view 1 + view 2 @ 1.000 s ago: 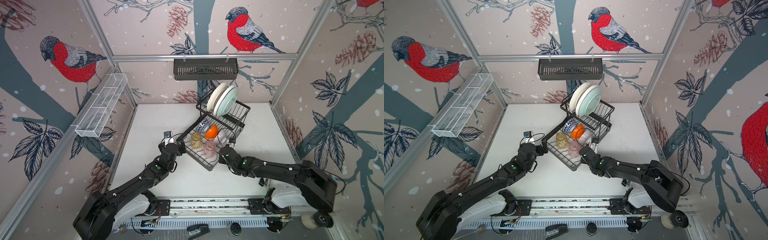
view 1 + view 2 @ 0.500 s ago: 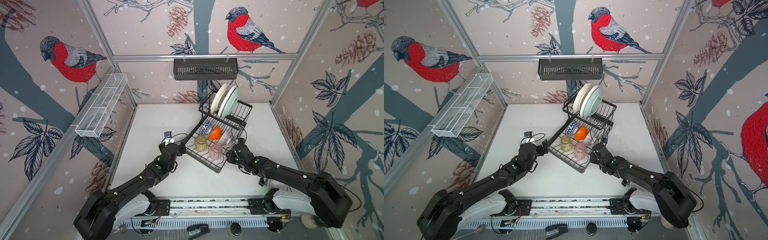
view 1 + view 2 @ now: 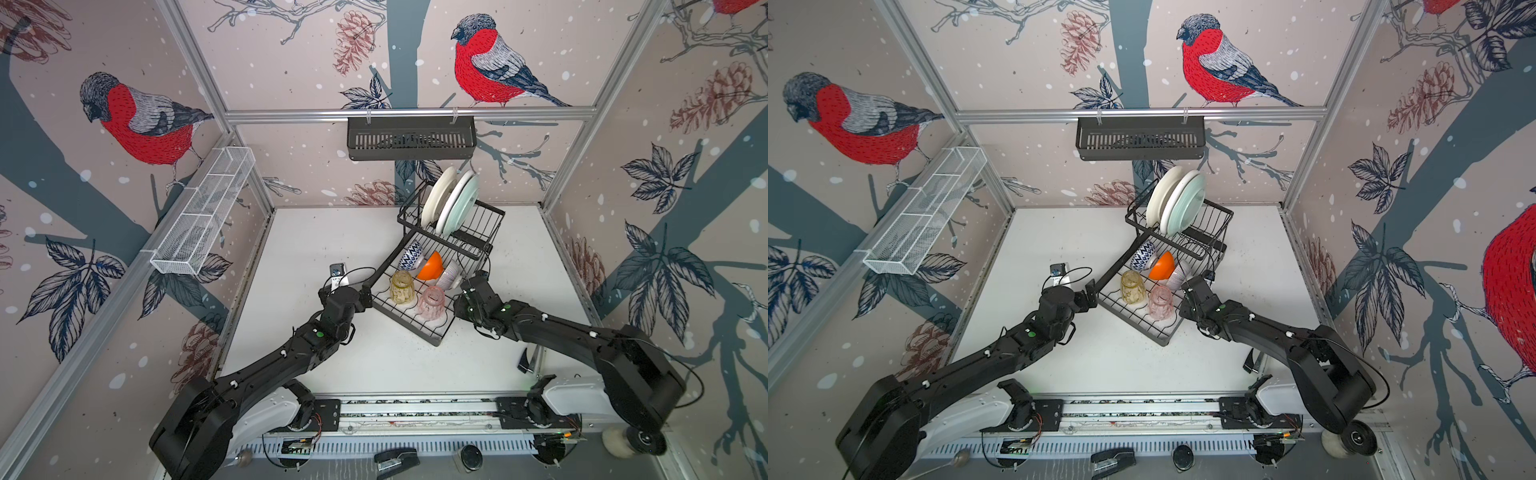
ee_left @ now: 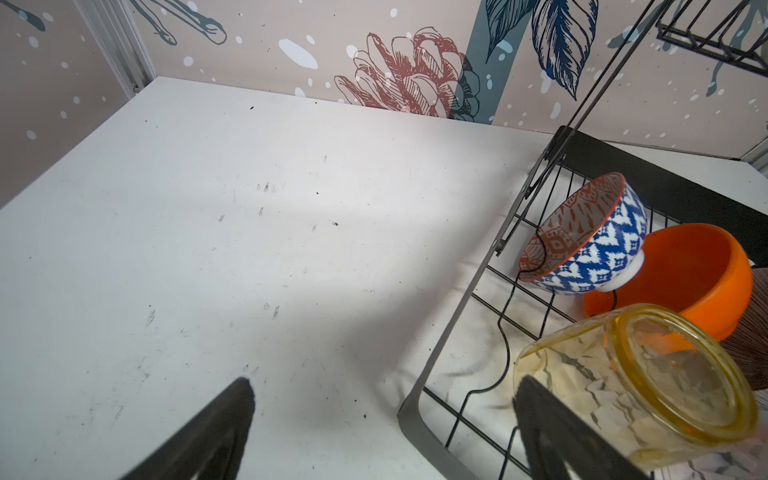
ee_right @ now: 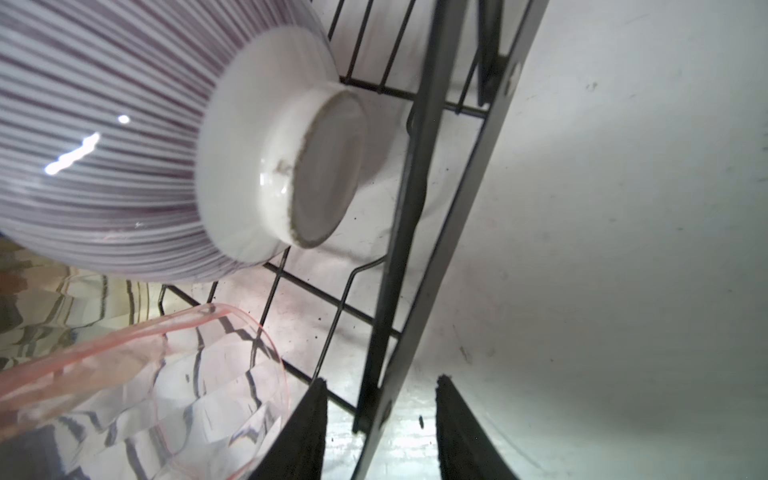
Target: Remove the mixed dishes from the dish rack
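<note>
Dish rack (image 3: 386, 264): left tool (image 4: 384, 382) released wide astride corner, amber tumbler (image 4: 631, 382) beside; right tool (image 5: 380, 380) unclenched astride rim, pink tumbler (image 5: 166, 382) beside

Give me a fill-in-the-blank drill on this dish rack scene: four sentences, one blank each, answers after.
1. The bowl lying between the blue-patterned bowl and the striped bowl is ____.
2. In the lower tray of the dish rack, beside the amber tumbler, stands a ____ tumbler.
3. The jaws of the left gripper stand wide ____.
4. The plates stand on edge in the rack's ____ tier.
Missing words: orange; pink; open; upper.
</note>
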Robot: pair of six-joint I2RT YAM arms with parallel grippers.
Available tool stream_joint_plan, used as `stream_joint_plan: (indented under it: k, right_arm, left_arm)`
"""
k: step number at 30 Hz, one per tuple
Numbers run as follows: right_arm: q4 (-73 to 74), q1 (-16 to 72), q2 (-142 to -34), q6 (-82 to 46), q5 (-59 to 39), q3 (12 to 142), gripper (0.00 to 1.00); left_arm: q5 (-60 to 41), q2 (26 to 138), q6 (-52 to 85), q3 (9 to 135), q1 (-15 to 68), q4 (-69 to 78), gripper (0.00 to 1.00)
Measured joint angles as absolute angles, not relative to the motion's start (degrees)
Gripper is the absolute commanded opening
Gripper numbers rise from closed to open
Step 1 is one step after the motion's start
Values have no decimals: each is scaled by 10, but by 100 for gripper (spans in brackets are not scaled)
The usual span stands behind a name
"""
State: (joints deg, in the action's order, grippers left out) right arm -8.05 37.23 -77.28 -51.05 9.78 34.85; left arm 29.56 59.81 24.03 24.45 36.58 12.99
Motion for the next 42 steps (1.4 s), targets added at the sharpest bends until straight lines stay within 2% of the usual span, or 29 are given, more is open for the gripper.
stream_joint_plan:
  k: [2,6,13,23,34,42]
  right_arm:
    - [-78,372,-776,-512,99,351,32]
    - [-80,372,-780,-507,108,358,31]
    - [-102,372,-796,-493,139,382,19]
    - [-129,381,-812,-462,175,404,17]
    - [-136,454,-820,-406,266,410,17]
    - [-127,490,-828,-356,255,418,17]
  left_arm:
    - [296,598,240,244,366,130,98]
    - [296,596,240,243,366,130,97]
    - [296,596,240,240,366,130,97]
    - [297,602,240,239,366,131,98]
    - [298,602,240,239,366,133,98]
    - [300,597,240,238,366,135,97]
